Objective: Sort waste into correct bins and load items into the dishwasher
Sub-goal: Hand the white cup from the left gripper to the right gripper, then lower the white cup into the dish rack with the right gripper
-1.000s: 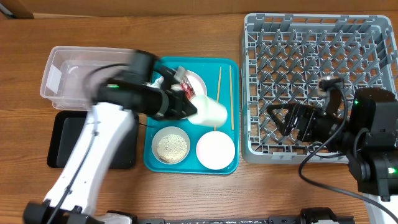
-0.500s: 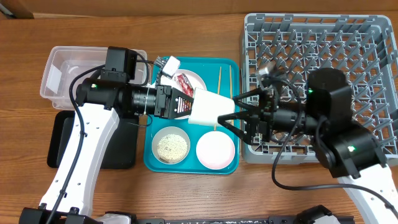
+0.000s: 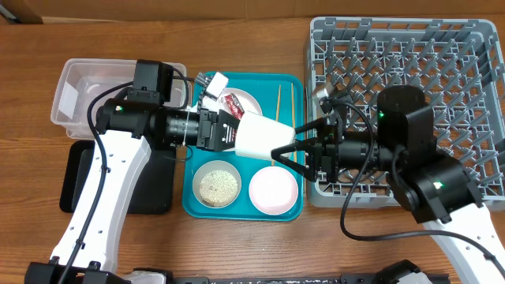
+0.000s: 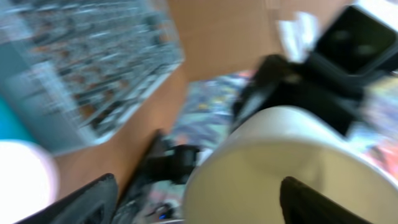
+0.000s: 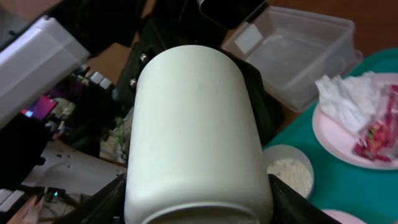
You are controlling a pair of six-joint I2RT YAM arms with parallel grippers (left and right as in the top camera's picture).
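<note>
White and smooth, the cup [image 3: 259, 136] hangs on its side in the air. One end is between the opening fingers of the left claw [image 3: 233, 132]. The right claw [image 3: 286, 150] faces it, closed on the cup, with one finger on each side of the cup's other end. In the right wrist view the cup sits squarely between those fingers.

Both claws hover over the teal tray [image 3: 296, 83]. Under the left claw, on the robot's side, a grey metal bowl [image 3: 217, 185] holds whitish rice [image 3: 217, 187]. Just beside it, under the right claw, is the pink bowl [image 3: 274, 190]. On the far side of the left claw lies the pale pink plate [image 3: 251, 101], which carries a crumpled napkin [image 3: 211, 85] and a red wrapper [image 3: 233, 105]. Two chopsticks [image 3: 278, 102] lie side by side on the tray, beyond the cup's end in the right claw.

Behind the right claw, past its arm, stands the grey dish rack [image 3: 402, 55]. Behind the left claw are the clear tub [image 3: 95, 91] and, nearer the robot, the black tray [image 3: 87, 177].
</note>
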